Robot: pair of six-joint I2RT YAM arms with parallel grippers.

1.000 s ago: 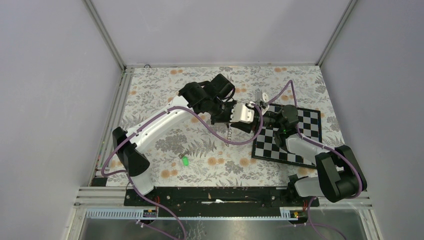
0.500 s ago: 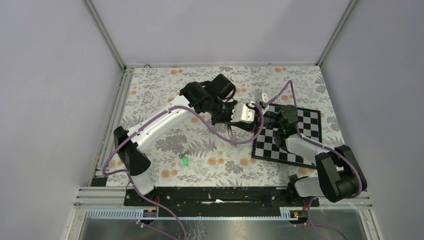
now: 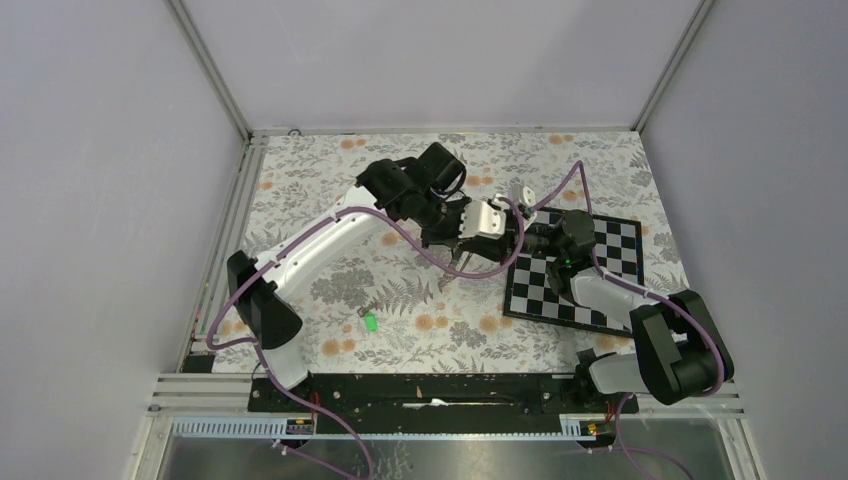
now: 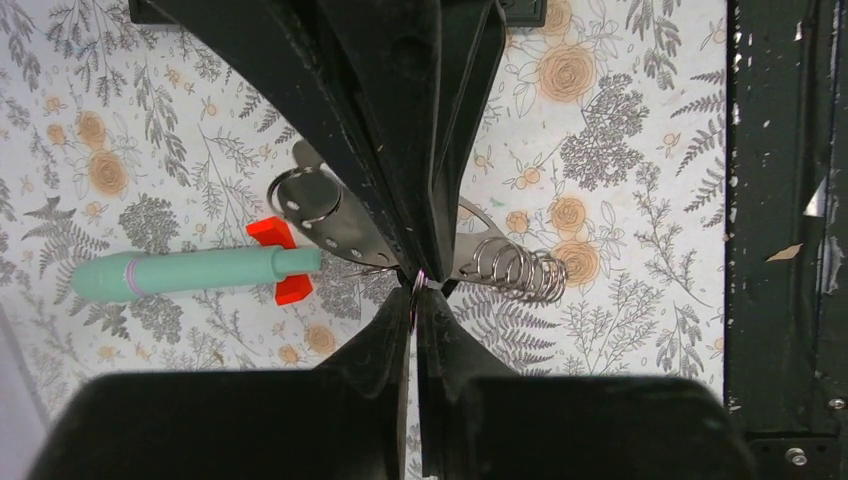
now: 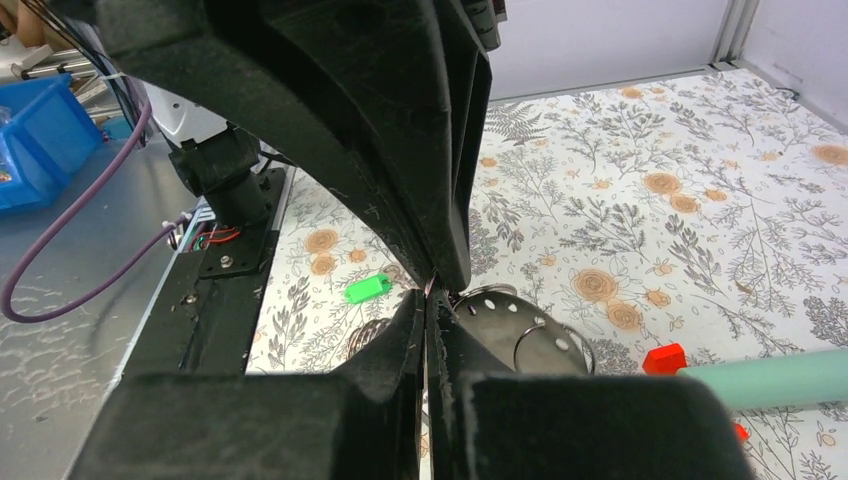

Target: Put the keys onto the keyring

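Observation:
My two grippers meet tip to tip above the middle of the floral table. The left gripper (image 3: pixel 455 240) (image 4: pixel 418 292) is shut on the keyring (image 4: pixel 421 281), a thin wire ring seen edge-on. The right gripper (image 3: pixel 469 238) (image 5: pixel 429 300) is shut on the same keyring (image 5: pixel 430 290) from the opposite side. A perforated metal plate (image 4: pixel 320 215) (image 5: pixel 505 325) and a coil spring (image 4: pixel 520 270) hang right behind the fingertips. A key with a green head (image 3: pixel 370 322) (image 5: pixel 367 288) lies on the table, nearer the arm bases and apart from both grippers.
A teal stick with a red base (image 4: pixel 190 272) (image 5: pixel 780 375) lies on the table beneath the grippers. A chessboard (image 3: pixel 575 270) sits under the right arm. A black rail (image 3: pixel 430 385) runs along the near edge. A blue bin (image 5: pixel 40 140) stands off the table.
The right gripper has shut on the ring. Both grippers have stayed in place, and the hanging spring has swung left. The green-headed key has not moved.

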